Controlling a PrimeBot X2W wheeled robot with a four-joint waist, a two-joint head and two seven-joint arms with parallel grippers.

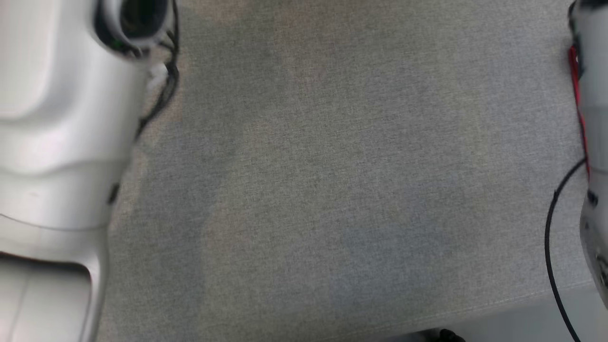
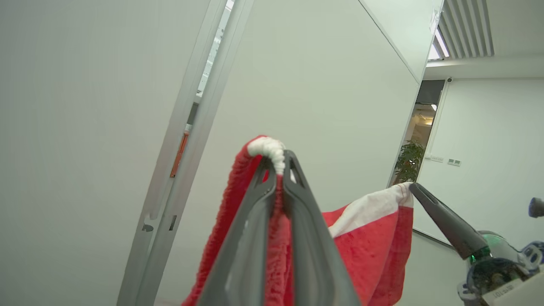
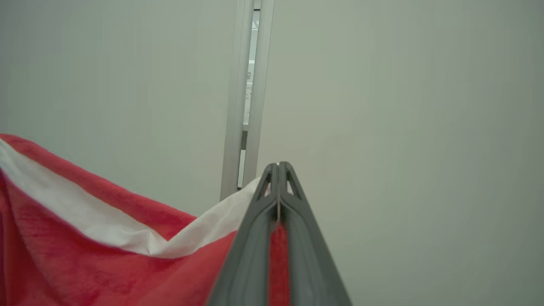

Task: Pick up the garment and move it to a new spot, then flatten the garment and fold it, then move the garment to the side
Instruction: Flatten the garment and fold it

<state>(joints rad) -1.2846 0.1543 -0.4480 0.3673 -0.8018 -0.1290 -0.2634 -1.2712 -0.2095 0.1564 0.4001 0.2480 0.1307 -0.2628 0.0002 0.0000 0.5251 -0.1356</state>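
Observation:
The garment [image 2: 374,238] is red fleece with a white stripe. It hangs in the air, stretched between my two grippers. In the left wrist view my left gripper [image 2: 280,163] is shut on one bunched corner, and red cloth runs down between its fingers. To the right in that view, my right gripper [image 2: 414,187] pinches the other white-striped corner. In the right wrist view my right gripper [image 3: 278,165] is shut on the garment [image 3: 85,255], which drapes away to the left. Both grippers point up toward a pale wall.
In the head view a grey cloth-covered surface [image 1: 332,190] lies below, with its front edge [image 1: 522,299] at the lower right. My left forearm [image 1: 57,142] and right forearm [image 1: 593,118] frame it. A black cable [image 1: 551,237] hangs beside the right arm. A door frame [image 2: 187,148] and a potted plant [image 2: 408,163] stand beyond.

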